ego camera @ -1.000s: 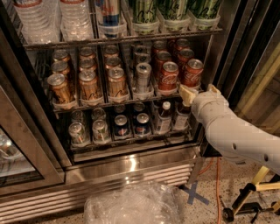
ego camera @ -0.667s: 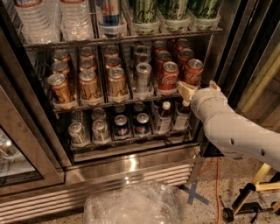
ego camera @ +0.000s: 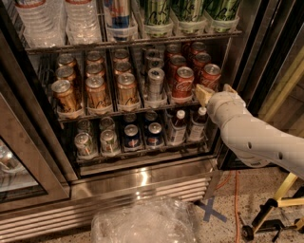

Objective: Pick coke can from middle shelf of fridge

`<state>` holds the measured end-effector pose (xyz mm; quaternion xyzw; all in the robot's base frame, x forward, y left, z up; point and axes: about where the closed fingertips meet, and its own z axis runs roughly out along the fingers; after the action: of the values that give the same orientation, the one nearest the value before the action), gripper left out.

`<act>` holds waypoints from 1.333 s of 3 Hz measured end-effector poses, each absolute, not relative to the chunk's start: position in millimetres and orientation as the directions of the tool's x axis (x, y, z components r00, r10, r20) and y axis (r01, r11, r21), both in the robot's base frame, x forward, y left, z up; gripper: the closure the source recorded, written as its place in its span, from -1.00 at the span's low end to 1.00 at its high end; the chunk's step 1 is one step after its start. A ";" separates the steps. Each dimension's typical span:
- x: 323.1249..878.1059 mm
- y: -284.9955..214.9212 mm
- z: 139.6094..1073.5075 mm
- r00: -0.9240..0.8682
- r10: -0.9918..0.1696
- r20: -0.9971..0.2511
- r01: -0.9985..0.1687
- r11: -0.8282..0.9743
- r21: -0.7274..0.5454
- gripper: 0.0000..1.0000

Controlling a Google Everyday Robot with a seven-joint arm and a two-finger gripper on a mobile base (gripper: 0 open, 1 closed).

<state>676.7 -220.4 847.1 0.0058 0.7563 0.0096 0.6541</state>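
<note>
The fridge [ego camera: 142, 176] stands open, with its middle shelf [ego camera: 95, 114] at mid height. On that shelf, red coke cans stand in the two right lanes; the front ones are one can [ego camera: 183, 83] and another [ego camera: 209, 76] at the far right. My gripper [ego camera: 216, 92] is at the shelf's right front, just below and in front of the far-right coke can. Its tan fingertips [ego camera: 204, 94] are spread apart and hold nothing. My white arm [ego camera: 256, 137] reaches in from the lower right.
Gold-brown cans [ego camera: 97, 92] and a silver can [ego camera: 155, 83] fill the left lanes. Bottles and green cans [ego camera: 156, 12] stand above; blue cans [ego camera: 131, 136] and small bottles [ego camera: 177, 127] below. A glass door [ego camera: 19, 156] hangs at left. A clear plastic bag [ego camera: 142, 220] and a yellow stand [ego camera: 275, 204] are on the floor.
My gripper has crept slightly toward the far-right coke can. The cans have not moved.
</note>
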 end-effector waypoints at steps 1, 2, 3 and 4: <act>688.1 -218.9 843.8 -0.146 0.029 -0.989 -0.011 0.999 0.031 -0.34; 699.5 -215.9 844.5 -0.138 0.037 -0.990 -0.021 0.999 0.040 -0.38; 710.4 -214.3 847.9 -0.121 0.047 -0.992 -0.027 0.998 0.050 -0.38; 719.5 -214.9 852.6 -0.099 0.055 -0.994 -0.024 0.998 0.057 -0.38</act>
<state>719.5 -214.9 852.6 0.0105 0.7406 0.0293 0.6712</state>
